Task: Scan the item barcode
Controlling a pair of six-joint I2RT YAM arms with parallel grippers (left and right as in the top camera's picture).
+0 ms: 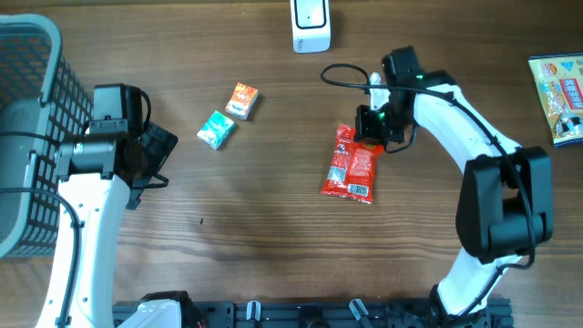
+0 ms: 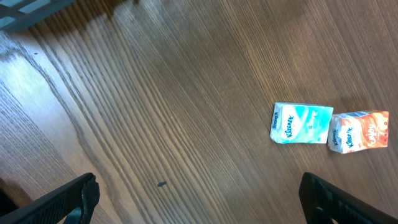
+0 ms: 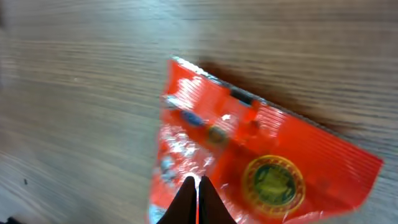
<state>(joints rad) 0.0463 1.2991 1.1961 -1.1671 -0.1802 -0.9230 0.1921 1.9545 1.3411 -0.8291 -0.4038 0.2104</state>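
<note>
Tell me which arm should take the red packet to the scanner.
Right. The right gripper sits at the packet's top edge, jaws shut on it, and the scanner is nearby. The left gripper hangs open far off by the basket.

"Kleenex" stands in blue script on the teal tissue pack (image 2: 301, 123). The orange tissue pack (image 2: 359, 130) just beside it appears to bear the same word. The print on the red snack bag (image 3: 267, 168) is too blurred to read.

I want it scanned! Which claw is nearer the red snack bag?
Right. The right claw pinches the red snack bag at its end; the left claw hangs open far away.
</note>
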